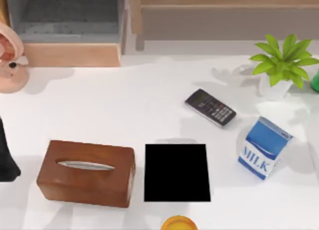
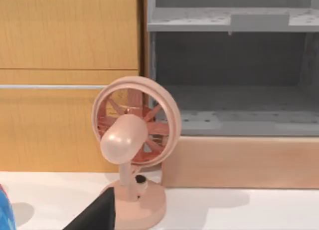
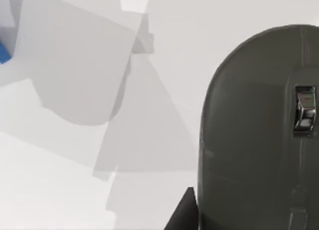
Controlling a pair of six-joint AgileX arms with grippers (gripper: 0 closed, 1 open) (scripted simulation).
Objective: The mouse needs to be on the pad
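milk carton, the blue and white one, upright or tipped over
Upright: the blue and white milk carton stands on its base on the white table, gabled top up.

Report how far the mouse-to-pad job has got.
Done: the mouse is grasped; the pad lies bare between the tissue box and the milk carton. In hand: the right gripper holds the mouse above the white table. Left: carrying it over and setting it on the pad.
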